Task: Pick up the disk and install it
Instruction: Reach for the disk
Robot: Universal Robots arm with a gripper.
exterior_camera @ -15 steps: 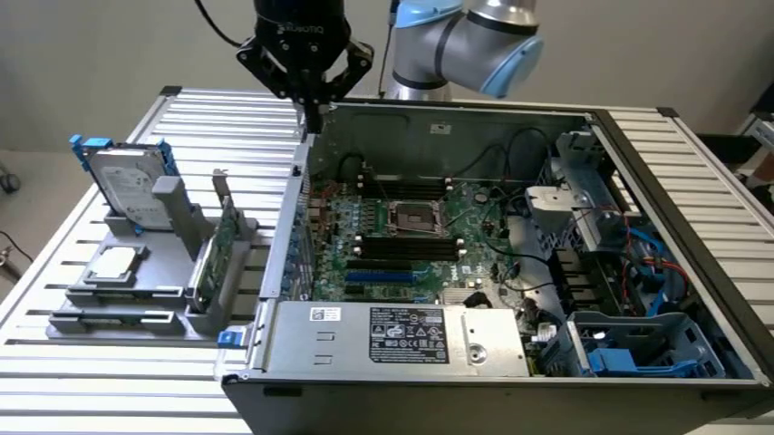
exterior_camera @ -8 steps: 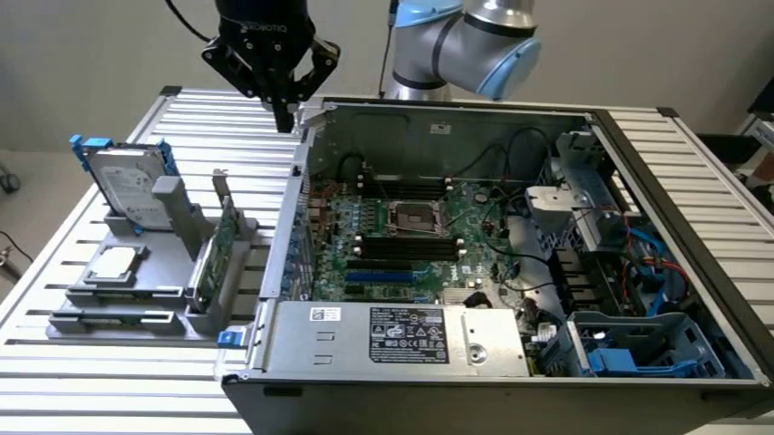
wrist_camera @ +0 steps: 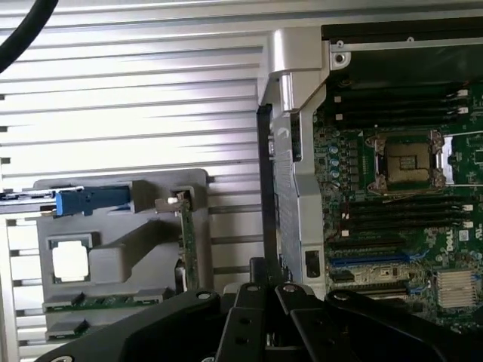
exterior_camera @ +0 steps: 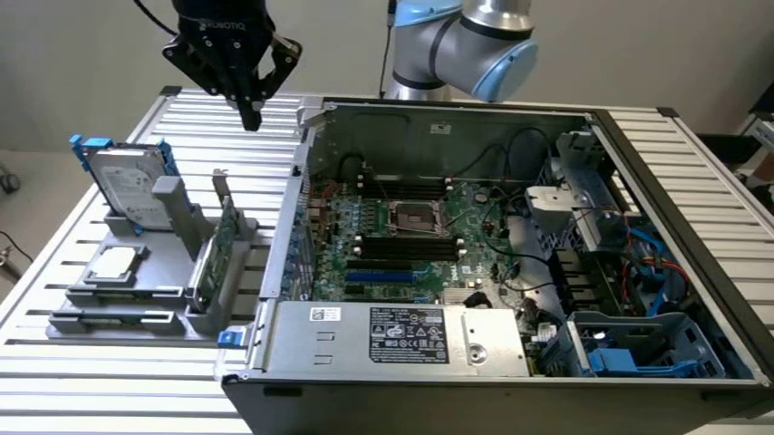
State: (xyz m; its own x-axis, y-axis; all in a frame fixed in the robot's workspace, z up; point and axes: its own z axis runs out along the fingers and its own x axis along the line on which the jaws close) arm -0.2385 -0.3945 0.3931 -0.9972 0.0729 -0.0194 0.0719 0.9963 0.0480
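Observation:
The disk (exterior_camera: 125, 184) is a silver-grey drive with a white label in a blue carrier. It stands on edge at the back of a grey holder (exterior_camera: 145, 281) on the exterior view's left. From the wrist view I see it edge-on, mostly as the disk's blue carrier (wrist_camera: 90, 200). My gripper (exterior_camera: 250, 116) hangs above the slatted table, between the holder and the open computer case, higher than the disk and off to its right in the exterior view. Its fingers point down, shut, with nothing between them. The gripper (wrist_camera: 266, 290) looks down on the case's edge.
The grey holder also carries a small square silver chip (exterior_camera: 114, 263) and an upright green circuit card (exterior_camera: 210, 256). The open computer case (exterior_camera: 296, 227) shows its motherboard (exterior_camera: 411, 236), power supply (exterior_camera: 400, 337) and blue drive bays (exterior_camera: 629, 358). The slatted table (exterior_camera: 194, 109) surrounds both.

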